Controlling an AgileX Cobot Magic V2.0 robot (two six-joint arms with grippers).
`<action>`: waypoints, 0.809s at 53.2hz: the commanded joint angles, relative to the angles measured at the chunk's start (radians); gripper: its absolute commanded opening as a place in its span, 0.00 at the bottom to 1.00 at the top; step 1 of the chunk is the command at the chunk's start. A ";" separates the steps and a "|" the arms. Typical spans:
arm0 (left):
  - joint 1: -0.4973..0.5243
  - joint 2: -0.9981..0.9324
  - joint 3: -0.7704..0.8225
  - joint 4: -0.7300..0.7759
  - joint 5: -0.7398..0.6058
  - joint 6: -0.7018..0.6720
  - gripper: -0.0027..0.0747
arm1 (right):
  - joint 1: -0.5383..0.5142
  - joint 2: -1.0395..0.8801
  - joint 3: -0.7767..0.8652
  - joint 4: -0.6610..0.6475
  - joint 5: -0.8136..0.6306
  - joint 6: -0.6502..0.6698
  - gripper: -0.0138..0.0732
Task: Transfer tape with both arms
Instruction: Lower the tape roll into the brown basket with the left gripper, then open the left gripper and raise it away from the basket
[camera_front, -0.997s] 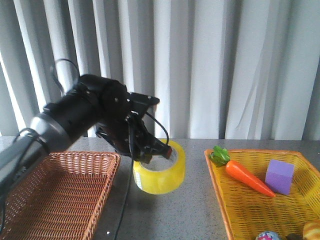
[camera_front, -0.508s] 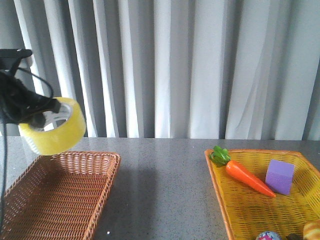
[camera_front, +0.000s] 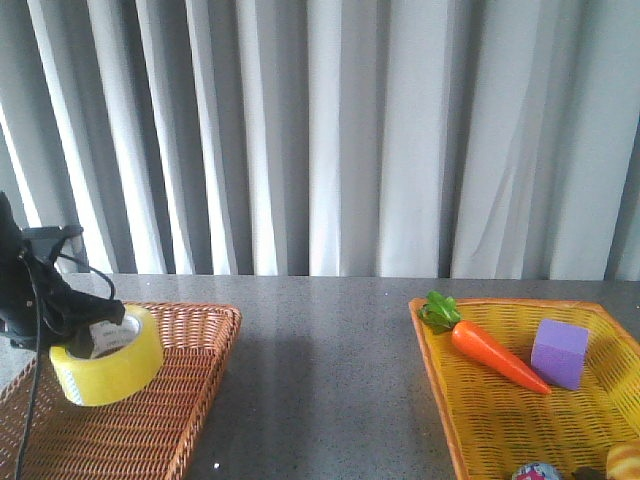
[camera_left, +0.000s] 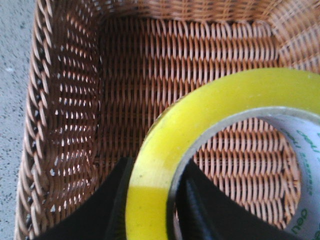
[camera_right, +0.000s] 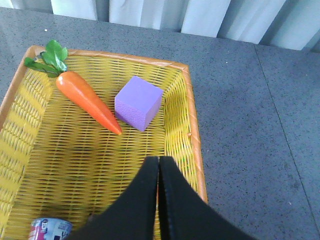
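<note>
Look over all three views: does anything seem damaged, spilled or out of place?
Nothing stands out. The left hand holds the tape tilted over the brown basket; the carrot and cube lie tidily in the yellow basket.

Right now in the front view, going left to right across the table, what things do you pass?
Black left gripper → yellow translucent tape roll, held over the brown wicker basket → green-leafed orange toy carrot → purple foam cube, both in the yellow woven basket.
</note>
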 joint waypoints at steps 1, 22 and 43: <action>-0.001 -0.008 -0.029 -0.022 -0.042 -0.002 0.04 | -0.007 -0.022 -0.025 -0.018 -0.057 0.000 0.15; -0.001 0.092 -0.029 -0.015 -0.042 0.082 0.08 | -0.007 -0.022 -0.025 -0.018 -0.056 0.000 0.15; 0.004 0.090 -0.030 -0.060 -0.020 0.102 0.56 | -0.007 -0.022 -0.025 -0.018 -0.056 0.000 0.15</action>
